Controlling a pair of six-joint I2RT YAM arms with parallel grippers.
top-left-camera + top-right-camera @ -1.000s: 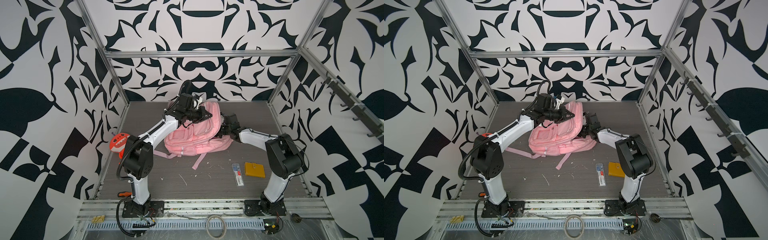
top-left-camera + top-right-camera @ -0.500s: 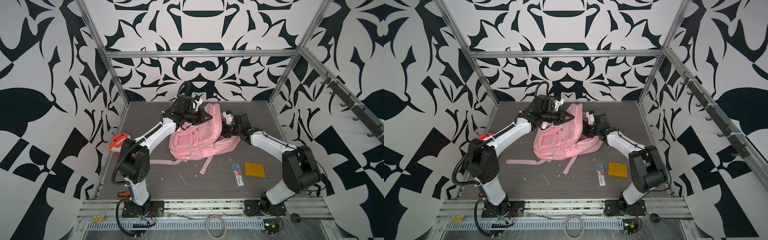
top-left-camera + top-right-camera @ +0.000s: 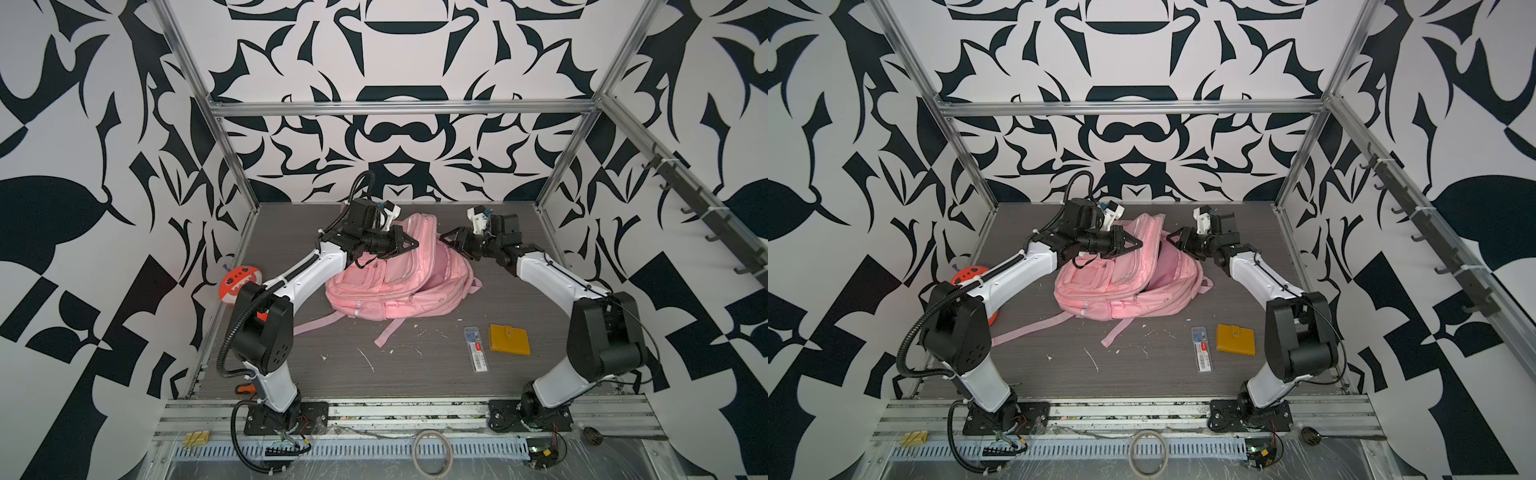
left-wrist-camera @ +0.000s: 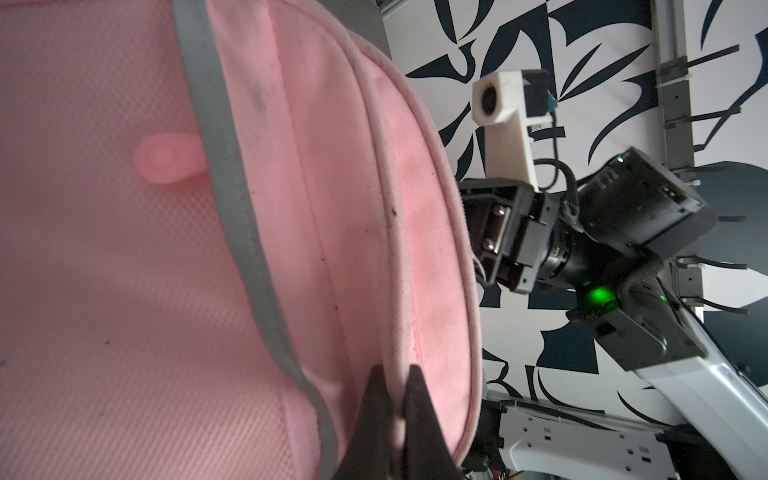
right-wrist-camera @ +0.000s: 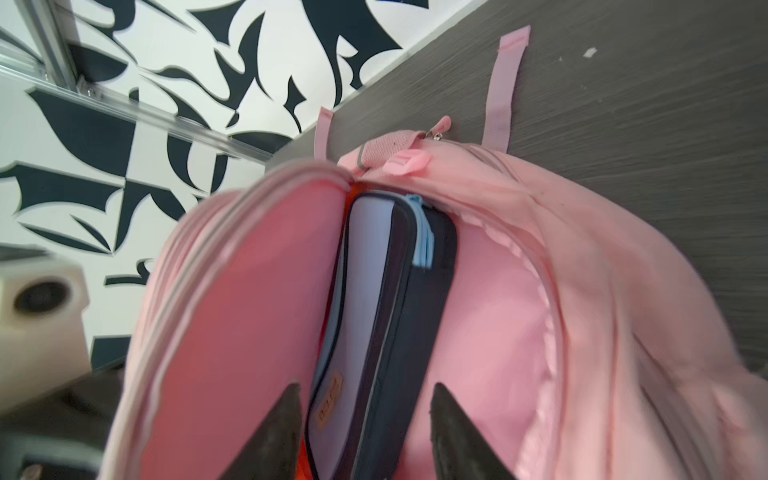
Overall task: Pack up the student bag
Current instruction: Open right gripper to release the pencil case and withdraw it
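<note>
Lying lengthwise from left to right, one student bag (image 3: 399,286) gapes at the half-spread right hand (image 3: 449,243); left hand (image 3: 414,243) pinches its flap; one pencil case (image 5: 399,311) inside.

Black-and-white leaf-patterned walls (image 3: 395,137) close the space in behind the left pincer (image 3: 413,242) and the right pincer (image 3: 448,243), and on the outer side of each. A silver metal frame (image 3: 399,109) follows the wall corners, with a crossbeam high above both pincers. Beneath them lies a grey wood-grain worktop (image 3: 415,374), flecked with small white scraps (image 3: 366,360) on its near side. A rail of dark hooks (image 3: 715,216) slopes along the wall beyond the right pincer. The light is even and soft.
</note>
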